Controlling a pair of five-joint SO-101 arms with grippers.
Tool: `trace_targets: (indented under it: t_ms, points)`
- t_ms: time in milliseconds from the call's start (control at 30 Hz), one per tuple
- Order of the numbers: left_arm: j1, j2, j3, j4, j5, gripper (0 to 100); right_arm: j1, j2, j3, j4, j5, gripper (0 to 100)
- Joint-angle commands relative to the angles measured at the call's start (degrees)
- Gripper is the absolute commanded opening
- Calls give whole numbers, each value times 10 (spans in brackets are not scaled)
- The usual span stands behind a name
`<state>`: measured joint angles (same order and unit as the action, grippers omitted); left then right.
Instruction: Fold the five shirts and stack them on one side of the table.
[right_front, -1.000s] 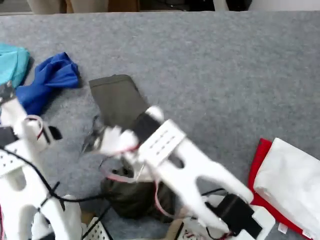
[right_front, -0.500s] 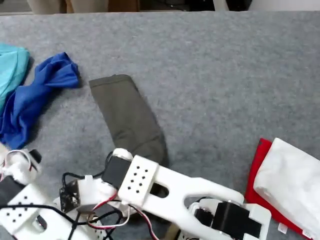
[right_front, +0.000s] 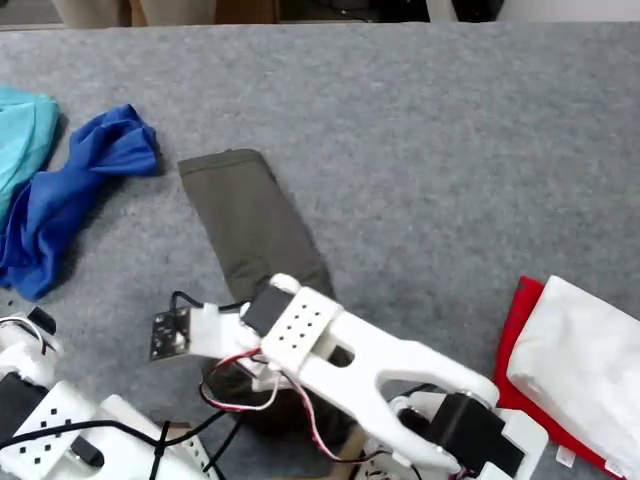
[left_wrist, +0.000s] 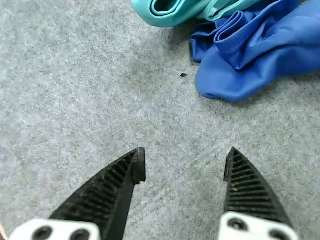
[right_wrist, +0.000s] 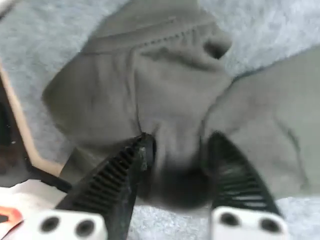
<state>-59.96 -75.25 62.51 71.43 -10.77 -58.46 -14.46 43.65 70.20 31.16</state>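
I read my right gripper (right_wrist: 175, 150) closing on a fold of the olive shirt (right_front: 250, 220), lower centre of the high view. Left gripper (left_wrist: 185, 165): jaws wide above the table (left_wrist: 75, 90).

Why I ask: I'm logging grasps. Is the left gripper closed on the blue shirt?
No, the left gripper stands open over the bare grey table, and the blue shirt lies apart from its fingertips.
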Motion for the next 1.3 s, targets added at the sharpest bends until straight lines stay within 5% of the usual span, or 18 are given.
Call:
trace_targets:
  t_ms: [0,233,500,733,1000,1267]
  points:
    - [-5,-4,-2,-9,4,261,12,0,40,-41,-2,41]
    - [-3,-5,-5,-9,4,261,68,-12,24,-42,-3,5]
    - [0,-5,-6,-7,4,261,261,-70,-167,77,88,5]
    - [74,-5,-6,-4,4,257,429,-54,-297,75,143,5]
    - [237,0,-6,-4,76,257,582,59,-302,-40,191,5]
    - [518,30,18,-105,171,257,598,220,-306,-155,151,5]
